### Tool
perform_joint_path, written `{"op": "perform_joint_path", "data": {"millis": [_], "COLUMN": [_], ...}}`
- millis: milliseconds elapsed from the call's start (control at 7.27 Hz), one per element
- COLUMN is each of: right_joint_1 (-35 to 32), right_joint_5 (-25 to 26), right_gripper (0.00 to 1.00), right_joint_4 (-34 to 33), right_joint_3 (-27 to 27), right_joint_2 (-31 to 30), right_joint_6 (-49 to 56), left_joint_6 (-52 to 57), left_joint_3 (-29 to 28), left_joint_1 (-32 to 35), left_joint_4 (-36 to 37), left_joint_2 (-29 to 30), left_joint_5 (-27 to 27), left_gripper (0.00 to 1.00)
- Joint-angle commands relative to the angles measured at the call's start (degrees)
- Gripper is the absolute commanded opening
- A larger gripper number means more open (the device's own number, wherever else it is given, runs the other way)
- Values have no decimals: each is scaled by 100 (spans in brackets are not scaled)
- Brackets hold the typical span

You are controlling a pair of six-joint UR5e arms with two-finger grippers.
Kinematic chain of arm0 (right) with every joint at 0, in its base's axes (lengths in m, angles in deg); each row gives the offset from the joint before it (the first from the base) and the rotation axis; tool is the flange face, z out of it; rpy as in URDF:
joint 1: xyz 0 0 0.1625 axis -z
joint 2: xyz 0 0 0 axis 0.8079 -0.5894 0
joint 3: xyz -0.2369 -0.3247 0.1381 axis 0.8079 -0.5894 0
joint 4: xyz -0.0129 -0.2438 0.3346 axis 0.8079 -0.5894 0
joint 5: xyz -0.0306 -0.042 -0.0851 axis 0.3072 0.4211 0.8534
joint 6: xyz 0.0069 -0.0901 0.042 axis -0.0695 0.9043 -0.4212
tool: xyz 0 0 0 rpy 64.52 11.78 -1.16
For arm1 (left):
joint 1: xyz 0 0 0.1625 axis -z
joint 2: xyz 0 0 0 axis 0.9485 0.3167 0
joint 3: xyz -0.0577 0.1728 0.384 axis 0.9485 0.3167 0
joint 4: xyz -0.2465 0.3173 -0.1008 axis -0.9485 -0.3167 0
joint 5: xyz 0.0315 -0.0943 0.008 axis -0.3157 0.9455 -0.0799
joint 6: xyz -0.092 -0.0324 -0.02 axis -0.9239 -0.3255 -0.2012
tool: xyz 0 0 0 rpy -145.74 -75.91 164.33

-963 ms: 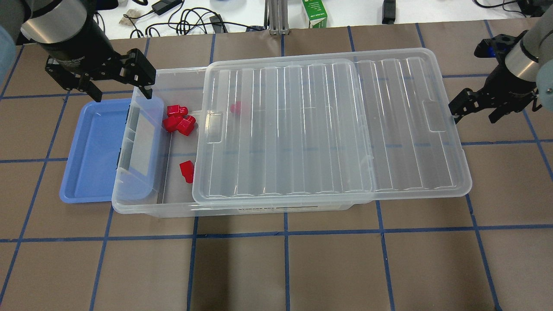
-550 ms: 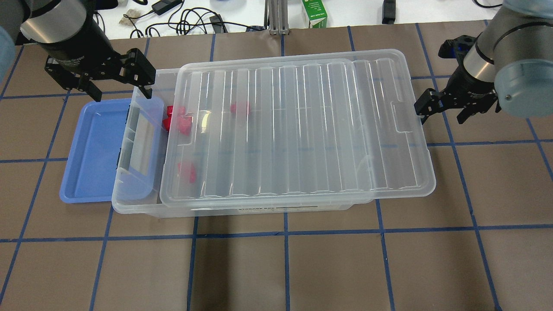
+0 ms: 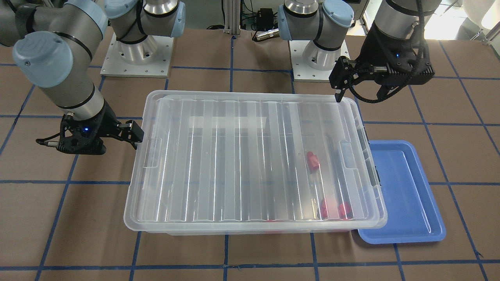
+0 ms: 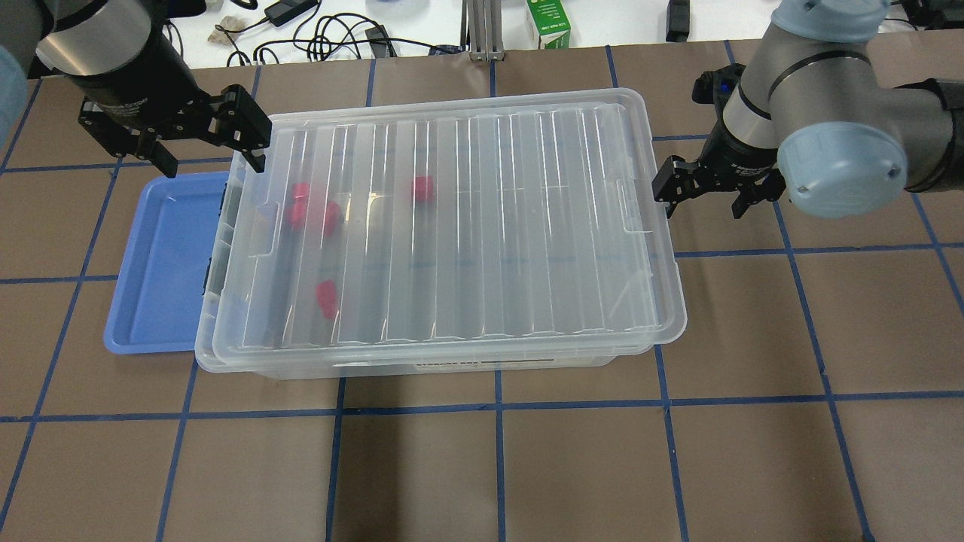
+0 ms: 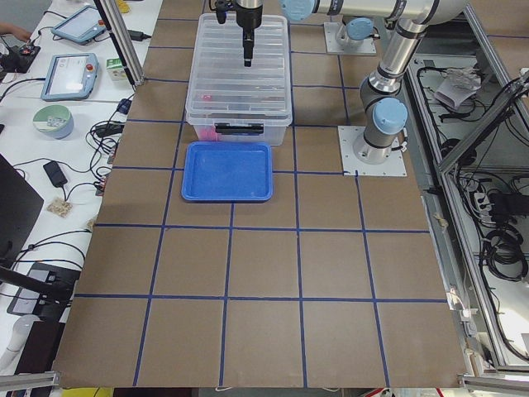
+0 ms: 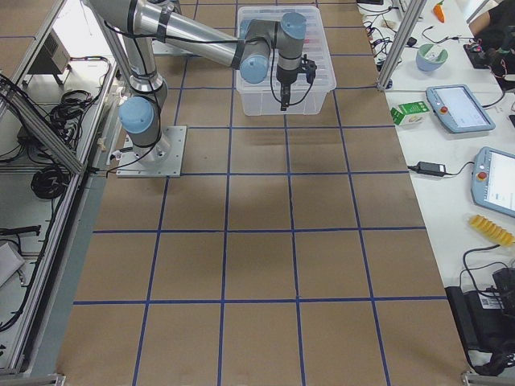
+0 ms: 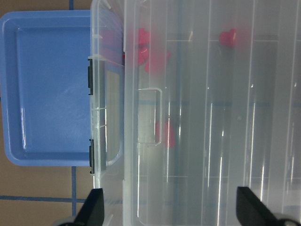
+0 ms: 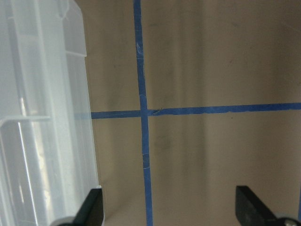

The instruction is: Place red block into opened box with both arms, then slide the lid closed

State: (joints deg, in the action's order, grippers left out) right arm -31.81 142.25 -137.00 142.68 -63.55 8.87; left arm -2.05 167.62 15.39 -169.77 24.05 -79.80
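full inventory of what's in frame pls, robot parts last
box: 1, clear, mid-table
lid: 1, clear, on the box, covering nearly all of it
blocks: at least 4, red, inside the box near its left end, blurred through the lid
tray: 1, blue, beside the box's left end
carton: 1, green and white, bench beyond the table
cables: several, black, same bench
left gripper: 1, black, open, over the box's far left corner
right gripper: 1, black, open, at the lid's right edge
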Motion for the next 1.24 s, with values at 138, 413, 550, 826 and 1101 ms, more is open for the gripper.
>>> {"op": "perform_joint_path", "data": {"millis": [138,413,550,826,1101], "right_joint_1": [-43,-61,-165,-315,-622], "right_joint_5": [16,-1,7,16,113], "right_gripper": [100,100,100,100,100], "right_joint_4": [276,1933,2054,2046,2011], "right_joint_3": [-757,-1952,-2079,-2063,-2072], "right_joint_2": [-72,-343,-405,-502,-468], "right_joint_6": [98,72,28,-286,-613], "left_joint_6": [0,0,0,0,0], "left_joint_3": [6,24,24,24,24], "left_joint_1": [0,0,0,0,0], "left_joint_4": [0,0,-9,-18,-18], "left_joint_2": [0,-8,-8,-17,-8], "left_joint_5": [4,-5,-5,-5,-5], "left_gripper": [100,100,100,100,100]}}
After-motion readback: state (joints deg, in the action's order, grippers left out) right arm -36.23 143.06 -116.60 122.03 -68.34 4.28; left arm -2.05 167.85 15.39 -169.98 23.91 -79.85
